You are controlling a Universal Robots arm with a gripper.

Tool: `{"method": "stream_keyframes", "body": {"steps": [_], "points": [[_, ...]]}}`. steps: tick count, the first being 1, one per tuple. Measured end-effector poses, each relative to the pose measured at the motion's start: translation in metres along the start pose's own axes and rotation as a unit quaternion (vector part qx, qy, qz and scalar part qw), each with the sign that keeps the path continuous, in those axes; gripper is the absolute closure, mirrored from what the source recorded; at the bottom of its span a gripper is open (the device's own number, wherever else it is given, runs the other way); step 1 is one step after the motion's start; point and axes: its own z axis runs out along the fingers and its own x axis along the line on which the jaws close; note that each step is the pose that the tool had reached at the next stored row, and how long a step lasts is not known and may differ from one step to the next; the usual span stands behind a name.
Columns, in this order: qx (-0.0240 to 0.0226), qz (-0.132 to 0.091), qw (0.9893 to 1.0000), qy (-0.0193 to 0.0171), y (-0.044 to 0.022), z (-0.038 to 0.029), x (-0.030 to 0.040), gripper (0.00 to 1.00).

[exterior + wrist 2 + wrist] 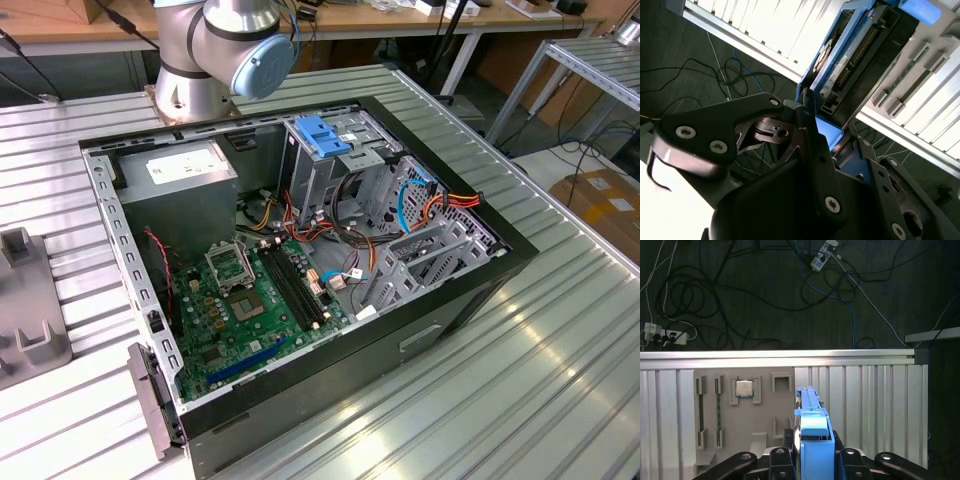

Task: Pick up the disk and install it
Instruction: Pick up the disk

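Disk (839,64) (grey metal framed by blue rails) sits clamped in gripper (814,452).

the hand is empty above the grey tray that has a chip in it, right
Not empty: in the first wrist view the hand is shut on the disk, gripping it edge-on by its blue rails. The rest holds: the grey tray with the chip lies beneath it.

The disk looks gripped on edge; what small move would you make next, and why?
Probably start carrying it toward the drive bay of the open computer case. In the first wrist view the pincer is shut on the disk, which hangs on edge over the grey parts tray, so the pick-up looks done.
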Motion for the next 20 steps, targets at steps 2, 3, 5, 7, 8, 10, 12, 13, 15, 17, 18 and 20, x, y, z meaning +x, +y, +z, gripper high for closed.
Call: {"method": "stream_keyframes", "body": {"steps": [2, 3, 5, 7, 8, 10, 12, 13, 15, 17, 18, 20], "points": [[0.0001, 0.000, 1.0000, 0.0023, 0.0000, -0.0004, -0.0001, 0.63], [0.0001, 0.000, 1.0000, 0.0053, 0.0000, -0.0007, -0.0002, 0.63], [0.0002, 0.000, 0.9999, 0.0128, 0.0001, -0.0010, -0.0002, 0.63], [0.0004, 0.000, 0.9997, 0.0227, 0.0001, -0.0014, -0.0002, 0.63], [0.0005, 0.000, 0.9996, 0.0275, 0.0001, -0.0019, -0.0003, 0.63], [0.0006, 0.000, 0.9996, 0.0300, 0.0001, -0.0031, -0.0003, 0.63], [0.0006, 0.000, 0.9995, 0.0301, 0.0001, -0.0053, -0.0007, 0.63], [0.0006, 0.000, 0.9995, 0.0301, 0.0001, -0.0067, -0.0009, 0.63], [0.0006, 0.000, 0.9995, 0.0301, 0.0001, -0.0103, -0.0013, 0.63], [0.0005, 0.000, 0.9995, 0.0301, 0.0001, -0.0146, -0.0019, 0.63], [0.0006, 0.000, 0.9995, 0.0301, 0.0001, -0.0164, -0.0021, 0.63], [0.0006, 0.000, 0.9995, 0.0301, 0.0001, -0.0193, -0.0025, 0.63]]}}
